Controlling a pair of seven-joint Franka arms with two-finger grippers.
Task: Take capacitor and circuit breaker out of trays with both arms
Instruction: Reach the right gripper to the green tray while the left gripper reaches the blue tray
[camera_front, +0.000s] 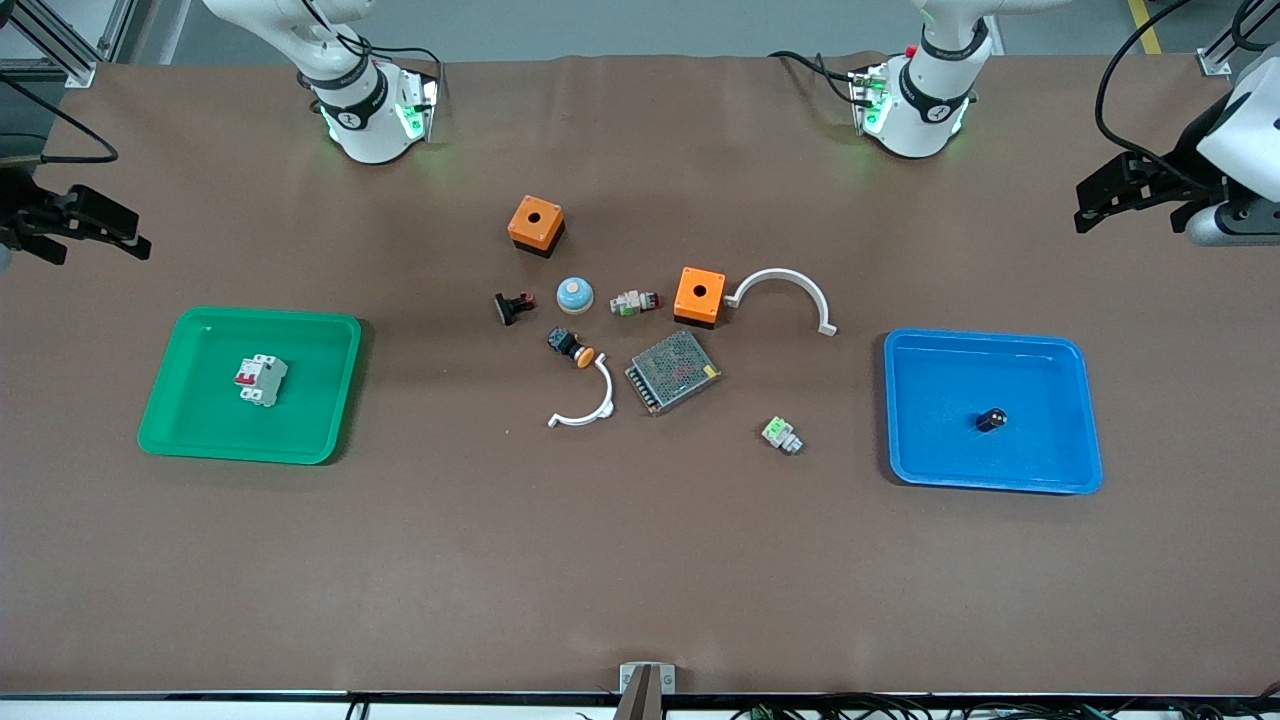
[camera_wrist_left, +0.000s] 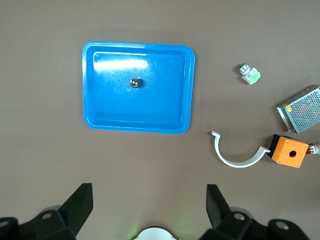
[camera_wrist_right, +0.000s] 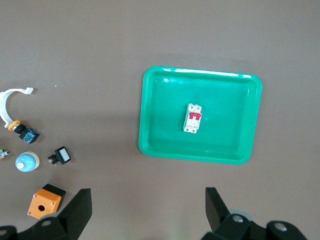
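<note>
The capacitor (camera_front: 992, 420), a tiny black cylinder, lies in the blue tray (camera_front: 1060, 470) toward the left arm's end of the table. It also shows in the left wrist view (camera_wrist_left: 135, 82). The breaker (camera_front: 260, 380), white-grey with red levers, lies in the green tray (camera_front: 170, 420) toward the right arm's end, and shows in the right wrist view (camera_wrist_right: 193, 118). My left gripper (camera_front: 1095, 200) (camera_wrist_left: 149, 192) is open and empty, up off the table's end beside the blue tray. My right gripper (camera_front: 95, 240) (camera_wrist_right: 148, 195) is open and empty, up by the table's end beside the green tray.
Between the trays lie two orange boxes (camera_front: 536, 224) (camera_front: 699, 296), a blue dome (camera_front: 575, 294), a black-and-red switch part (camera_front: 514, 306), an orange-capped push-button (camera_front: 570, 346), a metal mesh box (camera_front: 673, 371), two white curved pieces (camera_front: 790, 290) (camera_front: 590, 405), and a green-and-white block (camera_front: 782, 435).
</note>
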